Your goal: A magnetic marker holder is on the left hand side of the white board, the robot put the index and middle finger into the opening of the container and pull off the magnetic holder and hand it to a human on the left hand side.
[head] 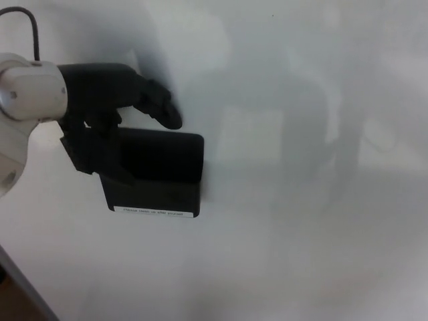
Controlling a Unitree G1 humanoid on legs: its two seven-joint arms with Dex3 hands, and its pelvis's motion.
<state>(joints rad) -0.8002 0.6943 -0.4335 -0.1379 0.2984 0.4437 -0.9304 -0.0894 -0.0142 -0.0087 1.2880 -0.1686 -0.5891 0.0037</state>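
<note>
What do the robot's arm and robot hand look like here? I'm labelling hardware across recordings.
Only the left arm shows. Its robot hand is matte black with thick, rounded, segmented fingers. The wrist section is a smooth off-white cylinder with a small dark grey dot, and a thin dark cable loops above it. No right arm is in view.

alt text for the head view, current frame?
The robot's black left hand reaches in from the left onto the top-left corner of a black magnetic marker holder stuck to a whiteboard. A white label strip runs along the holder's bottom edge. The right hand is out of view.
</note>
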